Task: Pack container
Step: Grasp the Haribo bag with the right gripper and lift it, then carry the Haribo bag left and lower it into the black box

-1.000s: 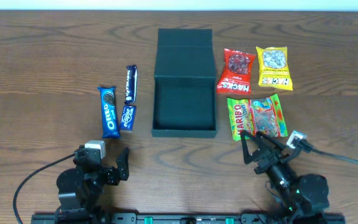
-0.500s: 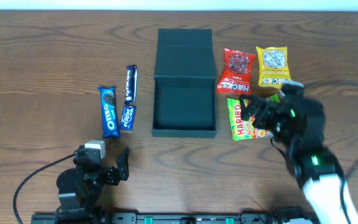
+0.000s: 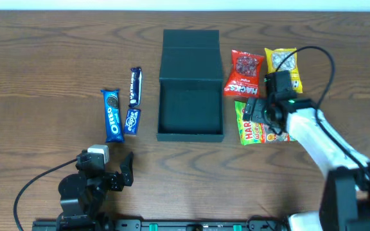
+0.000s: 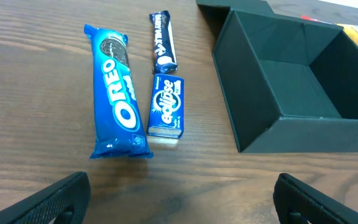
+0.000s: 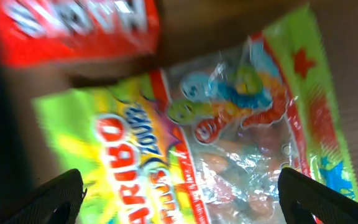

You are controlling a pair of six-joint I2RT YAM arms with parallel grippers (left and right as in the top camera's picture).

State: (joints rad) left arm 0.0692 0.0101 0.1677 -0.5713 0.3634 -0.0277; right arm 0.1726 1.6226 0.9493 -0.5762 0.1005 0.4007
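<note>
- Directly under the right gripper's (image 5: 180,194) spread fingers: Haribo bag (image 5: 166,149), Hacks bag (image 5: 79,25) just beyond.
- Left gripper (image 4: 182,200), spread too, faces Oreo pack (image 4: 114,99).
- Container (image 4: 316,134): ahead-right of left fingers, left of right fingers.

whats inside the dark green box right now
Nothing that shows: the container lies open, and the overhead view sees only its bare dark floor. From the left wrist view, its near wall covers a strip of the floor at the front.
</note>
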